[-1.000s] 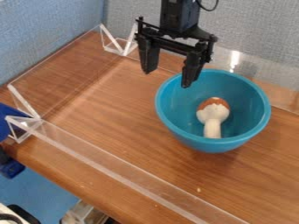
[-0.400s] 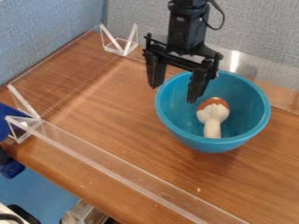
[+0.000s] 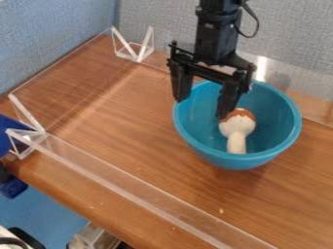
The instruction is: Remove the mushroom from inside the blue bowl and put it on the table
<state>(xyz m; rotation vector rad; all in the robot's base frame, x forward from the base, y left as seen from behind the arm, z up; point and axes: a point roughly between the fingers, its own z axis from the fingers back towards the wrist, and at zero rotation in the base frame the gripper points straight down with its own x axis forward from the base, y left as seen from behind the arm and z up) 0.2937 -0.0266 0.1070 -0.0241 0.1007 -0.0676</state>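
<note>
One mushroom lying inside blue bowl on table; gripper above bowl's rim, fingers spread wide, empty.

Blue fabric partition behind, grayish-blue. Clear acrylic walls edge the scene, with triangular brackets at the corners. Even indoor light.

blue fabric backdrop behind — white wire brackets at corner.
</note>
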